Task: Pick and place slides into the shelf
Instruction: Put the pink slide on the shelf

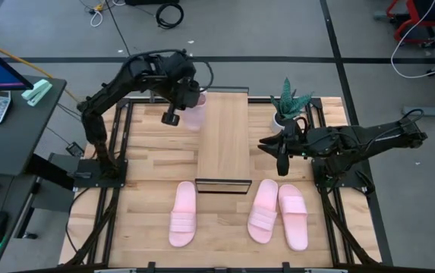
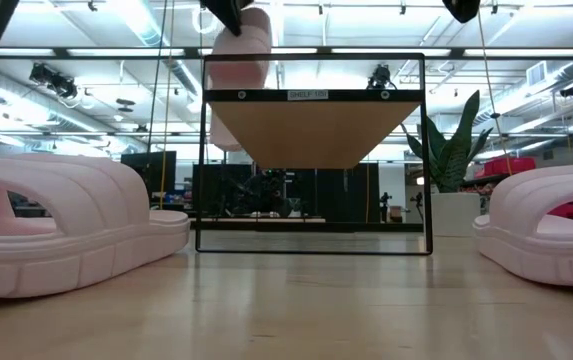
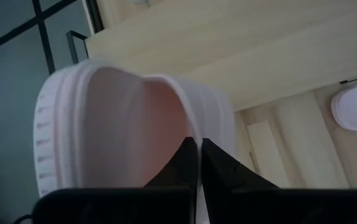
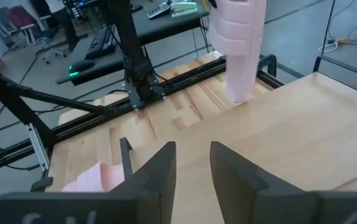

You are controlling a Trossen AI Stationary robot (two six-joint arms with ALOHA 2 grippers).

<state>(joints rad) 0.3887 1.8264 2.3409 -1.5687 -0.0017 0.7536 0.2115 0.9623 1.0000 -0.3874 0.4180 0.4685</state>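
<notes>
Currently left pincer point(image 1: 181, 108) is clamped on one slide point(image 1: 194, 114), upper left of the shelf point(image 1: 223, 136), not yet placed. Right pincer point(image 1: 282, 155), fingers apart, waits mid-right. Three slides point(image 1: 184, 214) remain on the worktop point(image 1: 145, 163), lower frame.

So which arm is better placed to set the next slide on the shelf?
Left. Its gripper already holds a slide in the air at the shelf's far left edge; the right gripper, jaws open, holds nothing.
</notes>
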